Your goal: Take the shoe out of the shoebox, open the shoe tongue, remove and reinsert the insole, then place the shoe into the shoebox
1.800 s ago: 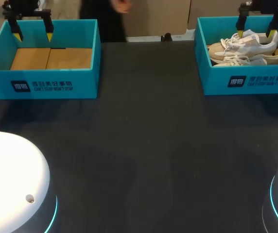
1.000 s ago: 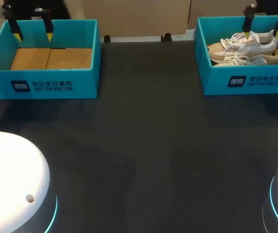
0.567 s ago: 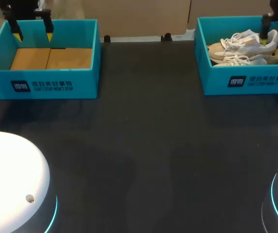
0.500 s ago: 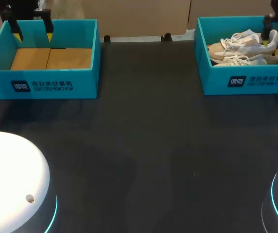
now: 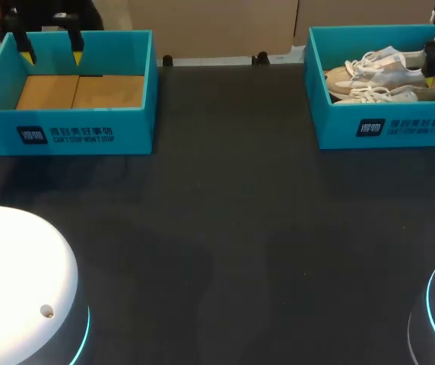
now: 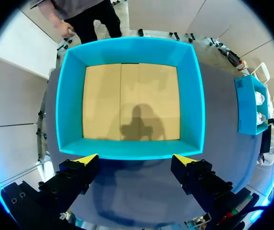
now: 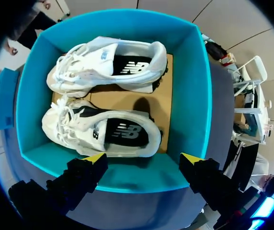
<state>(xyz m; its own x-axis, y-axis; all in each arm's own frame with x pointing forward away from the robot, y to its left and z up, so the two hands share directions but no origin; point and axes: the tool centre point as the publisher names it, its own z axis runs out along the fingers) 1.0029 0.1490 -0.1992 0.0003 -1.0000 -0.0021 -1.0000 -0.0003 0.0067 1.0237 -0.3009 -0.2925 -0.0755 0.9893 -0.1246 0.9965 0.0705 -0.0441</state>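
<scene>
The right gripper [image 7: 144, 158] hangs with its two yellow-tipped fingers spread wide, gripping nothing, above the wall of the teal cardboard shoebox [image 7: 194, 96], which sits at the table's 2 o'clock in the head view. Just ahead of its fingertips lies the nearer white lace-up sneaker with a tan sole [image 7: 103, 132], upright, with its dark insole [image 7: 127, 130] showing through the open collar. Close beside it sits the farther white sneaker [image 7: 110, 64] of the same kind. Both rest on the box's tan cardboard floor with toes toward 9 o'clock and heels toward 3 o'clock. In the head view the right gripper stands at the heel end, at the box's 3 o'clock. The left gripper [image 6: 136, 159] is likewise spread wide and holds nothing. It hangs over the wall of a second teal cardboard box [image 6: 70, 110] at the table's 10 o'clock, whose tan floor shows the gripper's shadow. The two boxes stand well apart on the black table top [image 5: 225, 213].
</scene>
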